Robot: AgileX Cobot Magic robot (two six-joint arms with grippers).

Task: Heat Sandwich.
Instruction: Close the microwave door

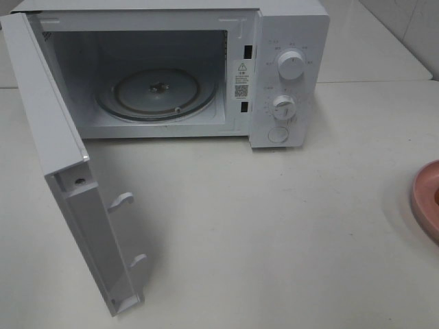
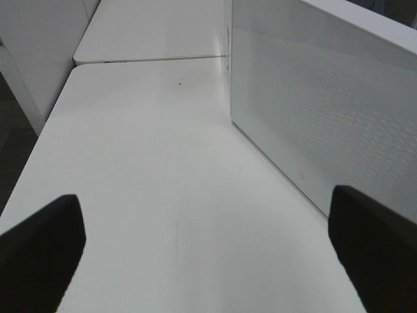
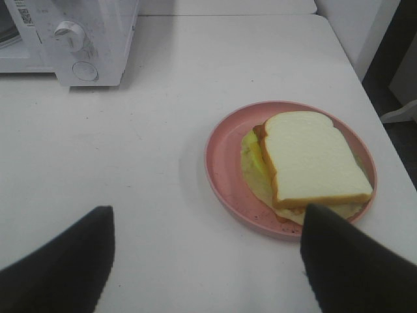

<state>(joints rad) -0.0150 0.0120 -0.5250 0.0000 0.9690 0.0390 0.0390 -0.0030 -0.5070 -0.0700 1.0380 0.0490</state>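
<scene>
The white table (image 1: 288,226) is carrying the microwave (image 1: 206,68) at its far edge, the door (image 1: 75,205) standing open. The pink plate (image 3: 225,169) is sitting near the table's right edge, holding the sandwich (image 3: 313,160). The right gripper (image 3: 205,261), fingers wide and empty, is hovering just before it, the nearer arm. The left gripper (image 2: 205,251) is waiting wide open beside the door.

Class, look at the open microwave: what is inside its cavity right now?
Inside the microwave only the round glass turntable shows, with nothing on it. The sandwich sits outside on the pink plate. The open door hides part of the left wall.
</scene>
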